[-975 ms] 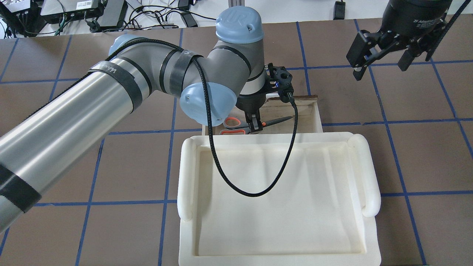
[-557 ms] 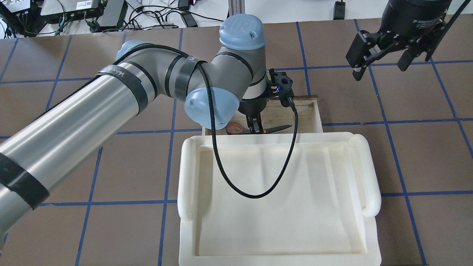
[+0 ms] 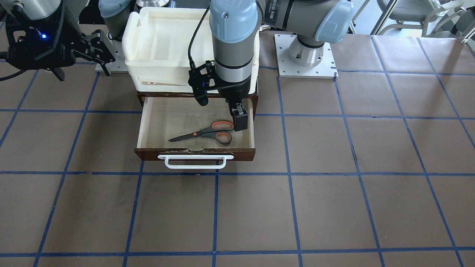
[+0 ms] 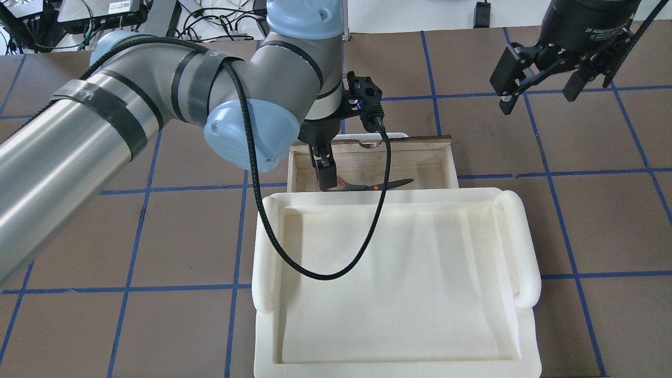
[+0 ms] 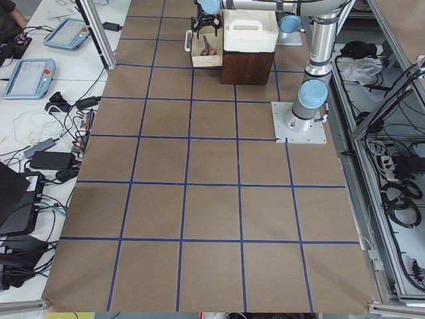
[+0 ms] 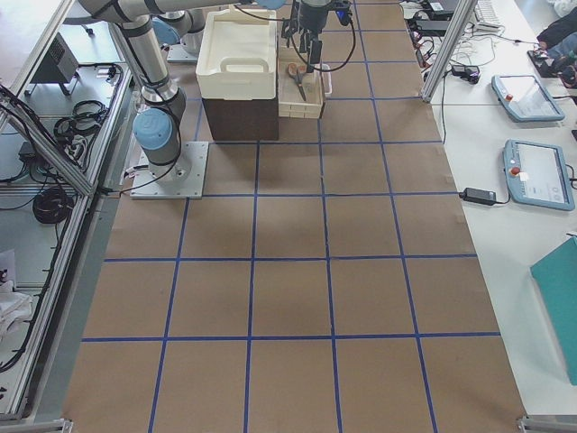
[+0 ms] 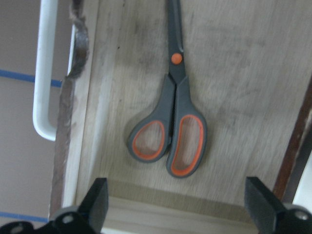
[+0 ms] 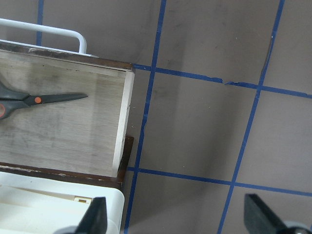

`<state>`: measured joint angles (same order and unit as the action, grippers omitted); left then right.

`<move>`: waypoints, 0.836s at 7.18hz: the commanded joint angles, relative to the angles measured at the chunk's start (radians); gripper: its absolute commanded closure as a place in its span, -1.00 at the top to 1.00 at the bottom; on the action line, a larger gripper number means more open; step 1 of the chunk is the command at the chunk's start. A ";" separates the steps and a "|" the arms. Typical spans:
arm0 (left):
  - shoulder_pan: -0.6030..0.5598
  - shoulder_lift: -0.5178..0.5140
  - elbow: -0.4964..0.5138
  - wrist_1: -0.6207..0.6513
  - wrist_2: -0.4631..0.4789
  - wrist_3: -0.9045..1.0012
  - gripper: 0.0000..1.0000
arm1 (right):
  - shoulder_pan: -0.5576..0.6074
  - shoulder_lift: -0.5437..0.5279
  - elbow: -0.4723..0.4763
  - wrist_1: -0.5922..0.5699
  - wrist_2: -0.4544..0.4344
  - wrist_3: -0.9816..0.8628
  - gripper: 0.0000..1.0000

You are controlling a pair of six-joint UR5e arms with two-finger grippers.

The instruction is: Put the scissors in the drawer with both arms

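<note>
**Scissors flat in the open drawer, both claws empty**

The scissors [image 3: 203, 133] lie flat on the pale floor of the drawer [image 3: 167, 118]. Their blades are together. In the front-facing view the dark tips point to the frame's left and the orange-lined handle loops sit toward the right. They rest in the front half of the box, close to the dark brown front, which carries a white bar handle [image 3: 193, 162]. The drawer is pulled out.

The left claw [image 3: 239, 122] hangs at the right end of the drawer in that view, just beside the handle loops. The left wrist view shows its fingers [image 7: 97, 197] spread wide at the bottom of the frame. The scissors [image 7: 174, 97] lie above them in the picture, clear of both pads, so this claw is open and grips nothing. A black cable loops from the left wrist.

The drawer belongs to a small dark cabinet [image 6: 239, 117], and a white bin [image 4: 525, 247] sits on top of it. In the overhead view the bin hides most of the drawer.

The right claw [image 4: 541, 97] hovers at the upper right of the overhead frame, well apart from the drawer. Its fingers are parted and empty over the brown worktop [image 3: 334, 148], which is marked with blue tape lines.
</note>
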<state>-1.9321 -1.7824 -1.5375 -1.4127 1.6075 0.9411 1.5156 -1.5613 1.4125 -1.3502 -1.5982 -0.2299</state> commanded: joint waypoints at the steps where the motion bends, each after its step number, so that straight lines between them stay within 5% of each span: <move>1: 0.199 0.060 0.051 -0.012 -0.010 -0.010 1.00 | 0.000 -0.005 -0.001 -0.030 0.006 0.014 1.00; 3: 0.336 0.109 0.063 -0.020 -0.026 -0.051 1.00 | 0.002 -0.005 -0.001 -0.049 0.006 0.033 1.00; 6: 0.361 0.139 0.043 -0.023 -0.028 -0.260 1.00 | 0.006 0.003 0.008 -0.095 0.055 0.128 1.00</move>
<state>-1.5797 -1.6572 -1.4863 -1.4340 1.5796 0.7452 1.5190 -1.5617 1.4146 -1.4224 -1.5570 -0.1367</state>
